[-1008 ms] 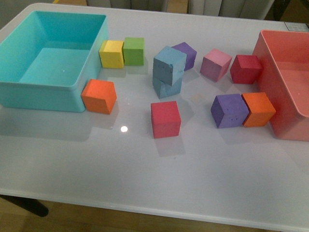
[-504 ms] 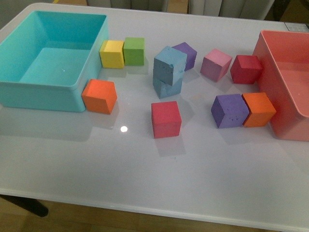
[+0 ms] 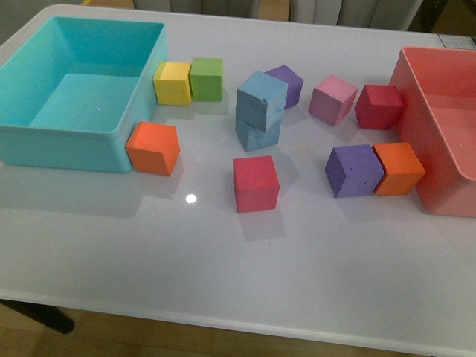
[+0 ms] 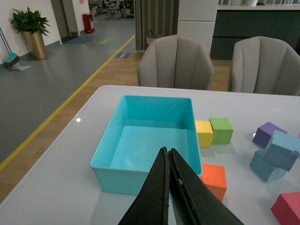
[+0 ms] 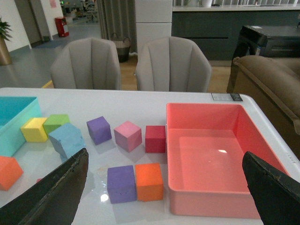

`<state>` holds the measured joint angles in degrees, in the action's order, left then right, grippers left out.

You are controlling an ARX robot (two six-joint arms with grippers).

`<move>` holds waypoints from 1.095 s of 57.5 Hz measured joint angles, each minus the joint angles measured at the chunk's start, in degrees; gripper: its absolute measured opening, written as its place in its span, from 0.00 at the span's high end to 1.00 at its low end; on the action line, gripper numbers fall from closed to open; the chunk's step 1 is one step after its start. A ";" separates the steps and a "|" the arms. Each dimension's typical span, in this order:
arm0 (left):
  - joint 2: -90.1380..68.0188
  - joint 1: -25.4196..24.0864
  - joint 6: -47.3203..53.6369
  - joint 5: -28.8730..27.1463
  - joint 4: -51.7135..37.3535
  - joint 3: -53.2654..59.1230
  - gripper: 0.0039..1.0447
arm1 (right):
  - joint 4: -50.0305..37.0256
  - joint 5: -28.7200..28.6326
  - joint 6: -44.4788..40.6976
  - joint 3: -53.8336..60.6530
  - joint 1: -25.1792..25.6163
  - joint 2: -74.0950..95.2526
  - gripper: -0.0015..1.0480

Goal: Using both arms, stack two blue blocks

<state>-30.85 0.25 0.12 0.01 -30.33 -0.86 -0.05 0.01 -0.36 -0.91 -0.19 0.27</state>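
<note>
The two blue blocks stand as a stack in the middle of the table: the upper blue block [image 3: 262, 99] sits skewed on the lower blue block [image 3: 259, 134]. Neither arm shows in the front view. In the left wrist view my left gripper [image 4: 167, 150] is shut on nothing, raised over the near wall of the turquoise bin [image 4: 140, 180], with the stack [image 4: 280, 150] far to one side. My right gripper [image 5: 164, 154] is wide open and empty, high above the table. Its fingers [image 5: 61, 190] frame the pink bin and several cubes, and the stack [image 5: 67, 138] lies off to the side.
A turquoise bin [image 3: 67, 137] fills the back left and a pink bin [image 3: 416, 126] the right edge. Around the stack lie yellow [image 3: 172, 82], green [image 3: 207, 78], orange [image 3: 153, 147], red [image 3: 255, 183], purple [image 3: 287, 83], pink [image 3: 332, 100], dark red [image 3: 379, 106], purple [image 3: 353, 170] and orange [image 3: 399, 168] cubes.
</note>
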 joint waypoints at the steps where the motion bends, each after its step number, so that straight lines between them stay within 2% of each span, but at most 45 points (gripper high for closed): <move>1: 0.68 0.00 0.00 0.00 0.63 0.00 0.99 | 0.00 0.00 0.00 0.00 0.00 0.00 0.09; 21: 11.65 0.00 0.00 0.00 11.08 0.02 0.99 | 0.00 0.02 0.00 0.00 0.00 0.00 0.09; 50: 20.59 0.00 0.00 0.00 20.04 0.02 0.99 | 0.00 0.00 0.00 0.00 0.00 0.00 0.09; 55: 26.77 0.00 0.00 0.00 28.22 0.00 0.99 | 0.00 0.04 0.00 0.00 0.00 0.00 0.09; 63: 30.38 0.00 0.00 0.00 30.10 0.00 0.99 | 0.02 0.02 0.00 0.00 0.00 -0.02 0.09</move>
<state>-0.47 0.25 0.12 0.01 -0.23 -0.86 -0.03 0.03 -0.36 -0.91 -0.19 0.25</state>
